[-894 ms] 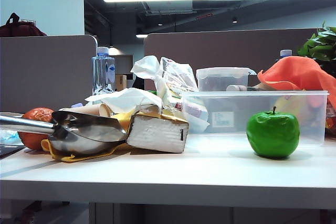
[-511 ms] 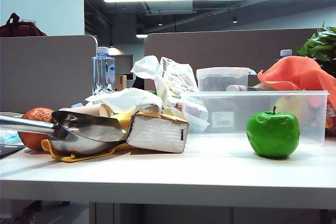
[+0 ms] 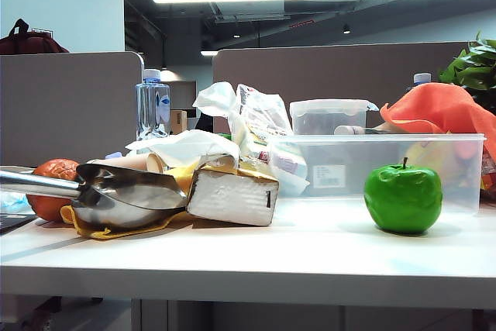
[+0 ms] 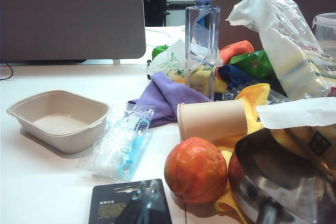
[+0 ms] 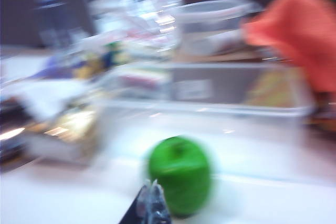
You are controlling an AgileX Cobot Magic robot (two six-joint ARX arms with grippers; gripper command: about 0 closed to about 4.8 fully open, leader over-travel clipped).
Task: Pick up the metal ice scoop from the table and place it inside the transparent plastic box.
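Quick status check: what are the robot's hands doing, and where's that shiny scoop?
Left hand shut, empty. Right hand shut, empty, near green apple. Metal ice scoop on table, untouched. Transparent plastic box behind apple.

Neither arm shows in the exterior view, while the left tool [image 4: 137,209] appears in its wrist view only as dark fingertips pressed together, level and well above the desk [image 4: 37,182], and the right tool [image 5: 150,203], blurred, likewise shows its tips pressed together, well above the desk.
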